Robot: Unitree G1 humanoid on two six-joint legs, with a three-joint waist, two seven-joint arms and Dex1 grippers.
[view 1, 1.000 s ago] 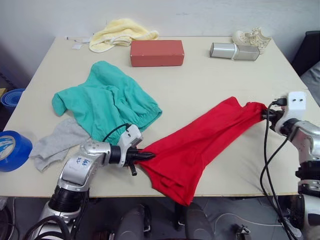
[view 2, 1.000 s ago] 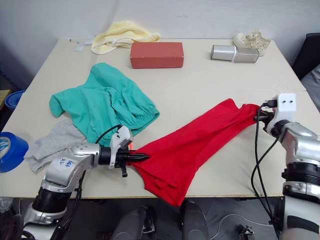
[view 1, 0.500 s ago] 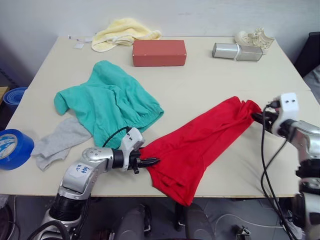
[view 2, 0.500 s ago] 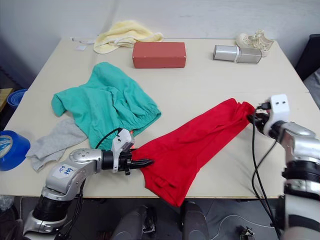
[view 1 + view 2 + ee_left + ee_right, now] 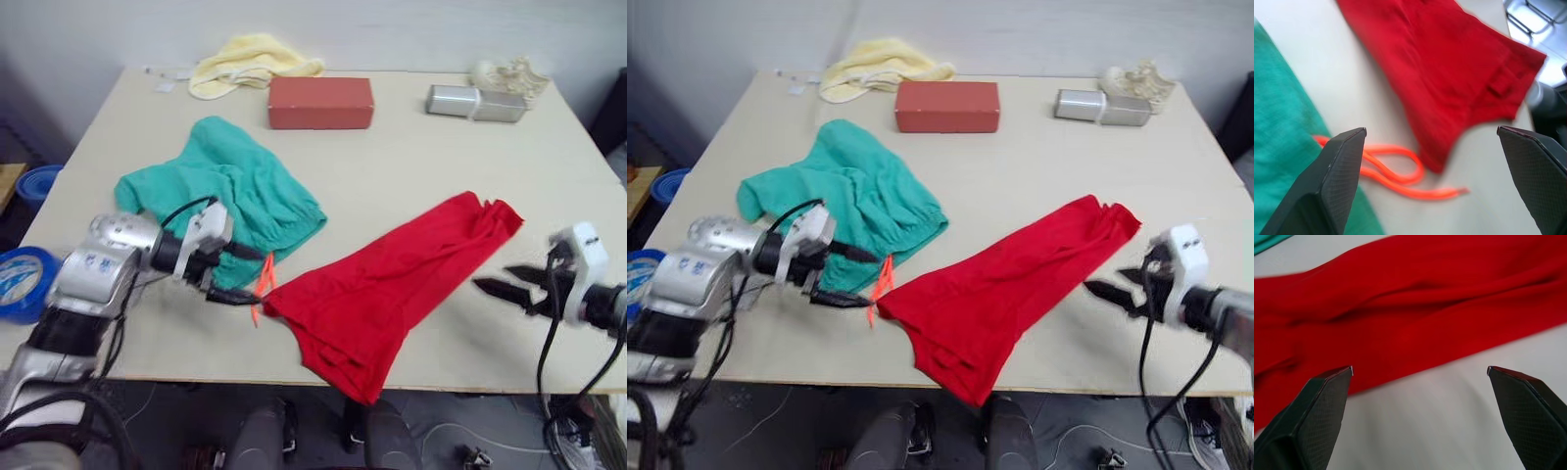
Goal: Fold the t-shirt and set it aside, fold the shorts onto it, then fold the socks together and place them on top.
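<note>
At the table's near left, the left gripper [image 5: 238, 275] stands spread wide with nothing between its fingers, hovering over the lower edge of the shorts [image 5: 230, 191], just beside the neon orange drawstring [image 5: 263, 290] that trails off the teal cloth onto the bare table [image 5: 392, 157]. From the left wrist, the drawstring loops on the tabletop between the two fingers, with the t-shirt's corner close beyond it. Near the right edge, the right gripper [image 5: 509, 284] is likewise open and empty, its tips pointing at the t-shirt [image 5: 392, 284] but apart from it. That red t-shirt lies in a long diagonal band across the middle, its near end draped over the front edge of the table. Shorts lie crumpled left of centre, touching or nearly touching the t-shirt's near corner; motion blur makes that hard to settle. Farther back sit a red brick-shaped block [image 5: 321, 102], a pale yellow cloth [image 5: 250, 62], and a silver cylinder [image 5: 475, 102].
</note>
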